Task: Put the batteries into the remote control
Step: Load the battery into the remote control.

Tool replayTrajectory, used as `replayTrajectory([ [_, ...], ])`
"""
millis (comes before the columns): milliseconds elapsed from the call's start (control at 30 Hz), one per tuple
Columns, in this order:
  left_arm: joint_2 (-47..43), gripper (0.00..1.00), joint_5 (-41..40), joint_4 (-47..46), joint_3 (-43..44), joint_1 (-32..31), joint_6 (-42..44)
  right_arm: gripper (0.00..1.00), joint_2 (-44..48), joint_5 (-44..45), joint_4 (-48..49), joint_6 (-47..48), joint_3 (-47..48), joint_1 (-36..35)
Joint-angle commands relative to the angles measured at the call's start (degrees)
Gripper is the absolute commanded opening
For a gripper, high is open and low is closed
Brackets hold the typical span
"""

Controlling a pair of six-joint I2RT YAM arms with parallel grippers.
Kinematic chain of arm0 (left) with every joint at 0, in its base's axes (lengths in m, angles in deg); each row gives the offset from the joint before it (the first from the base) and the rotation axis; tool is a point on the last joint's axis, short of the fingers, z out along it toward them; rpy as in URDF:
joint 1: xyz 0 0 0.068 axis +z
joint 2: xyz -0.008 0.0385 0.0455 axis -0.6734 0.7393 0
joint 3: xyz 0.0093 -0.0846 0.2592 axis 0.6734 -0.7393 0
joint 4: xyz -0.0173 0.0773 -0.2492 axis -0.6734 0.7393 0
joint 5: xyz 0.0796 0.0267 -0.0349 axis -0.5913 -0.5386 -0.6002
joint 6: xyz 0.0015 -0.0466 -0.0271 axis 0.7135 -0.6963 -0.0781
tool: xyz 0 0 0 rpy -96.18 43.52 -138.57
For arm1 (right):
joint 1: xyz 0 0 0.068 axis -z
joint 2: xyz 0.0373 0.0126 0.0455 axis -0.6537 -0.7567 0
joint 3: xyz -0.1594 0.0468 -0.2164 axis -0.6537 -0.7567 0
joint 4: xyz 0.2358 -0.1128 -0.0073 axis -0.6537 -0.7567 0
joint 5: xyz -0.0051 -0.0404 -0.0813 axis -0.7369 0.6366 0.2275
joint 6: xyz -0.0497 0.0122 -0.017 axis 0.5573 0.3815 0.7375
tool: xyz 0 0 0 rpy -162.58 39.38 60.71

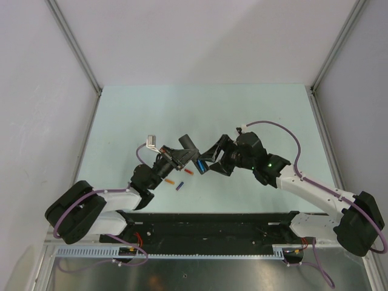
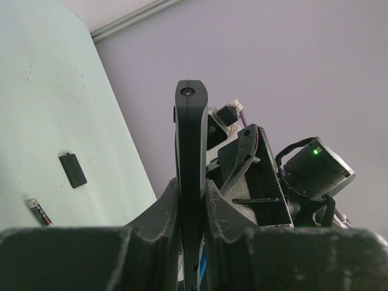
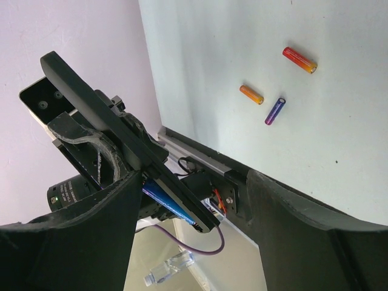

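My left gripper (image 1: 176, 156) is shut on the remote control (image 1: 187, 147), a slim black bar held up off the table. In the left wrist view the remote control (image 2: 190, 139) stands edge-on between the fingers of the left gripper (image 2: 191, 188). My right gripper (image 1: 209, 162) is open, its fingers either side of the remote control's (image 3: 115, 130) lower end. A blue battery (image 3: 167, 203) lies along the remote's underside, close to one right finger (image 3: 91, 236). Red (image 3: 299, 59), orange (image 3: 251, 94) and purple (image 3: 274, 111) batteries lie loose on the table.
A small black flat cover (image 2: 73, 170) and a dark battery (image 2: 39, 212) lie on the pale green table (image 1: 242, 109). The arms' black base rail (image 1: 206, 224) runs along the near edge. Grey walls close in the far side and both flanks.
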Motion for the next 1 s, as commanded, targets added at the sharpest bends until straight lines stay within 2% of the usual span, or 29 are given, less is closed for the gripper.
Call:
replayTrajectory([
  [0, -1.6, 0.00, -0.6, -15.3, 0.3, 0.1, 0.8, 0.72, 0.4, -0.8, 0.2, 0.2, -0.3, 0.0],
  [500, -1.2, 0.00, -0.4, -15.3, 0.2, 0.1, 0.9, 0.67, 0.2, -2.2, 0.1, 1.8, -0.3, -1.3],
  [967, -1.7, 0.00, -0.5, -15.3, 0.4, 0.1, 0.6, 0.67, -0.5, -2.5, -1.3, 2.5, -0.3, -2.2],
])
